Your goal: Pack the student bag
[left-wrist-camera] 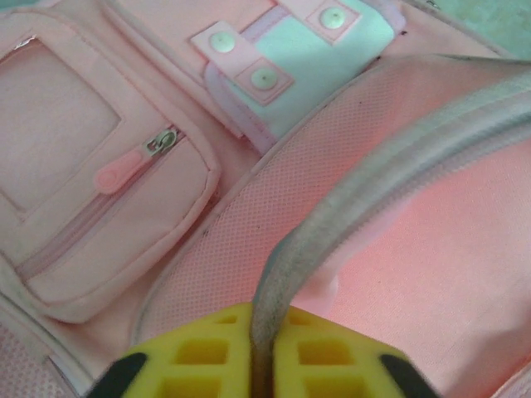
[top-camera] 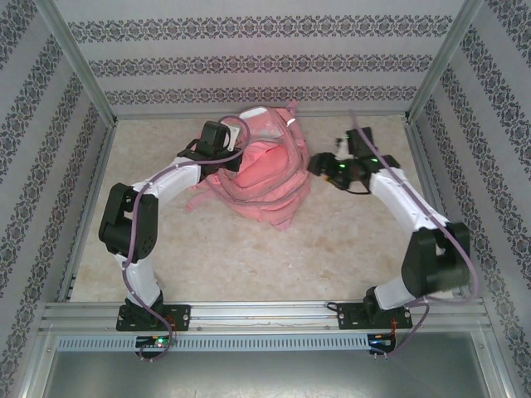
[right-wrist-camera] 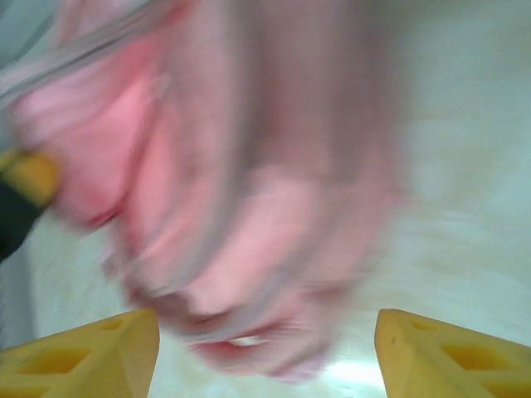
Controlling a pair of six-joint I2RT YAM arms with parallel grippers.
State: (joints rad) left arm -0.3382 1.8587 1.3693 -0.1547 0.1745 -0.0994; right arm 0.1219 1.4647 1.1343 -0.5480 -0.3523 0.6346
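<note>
Shows the student bag [top-camera: 264, 178] slumped at the middle of the far edge of the desk [top-camera: 249, 265], soft pink fabric, long axis running far edge to near. Has the left hand [left-wrist-camera: 264, 369] clamped on the pale woven zip rim [left-wrist-camera: 373, 178] at the bag's left side. Puts the right hand [right-wrist-camera: 265, 352], spread apart and empty, off the bag's right side, likely best placed for the opposite rim

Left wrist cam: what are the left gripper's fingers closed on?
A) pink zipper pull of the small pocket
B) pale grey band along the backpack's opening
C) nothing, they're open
B: the left gripper has its yellow fingers shut on the pale grey band edging the opening of the large soft pink fabric backpack.
</note>
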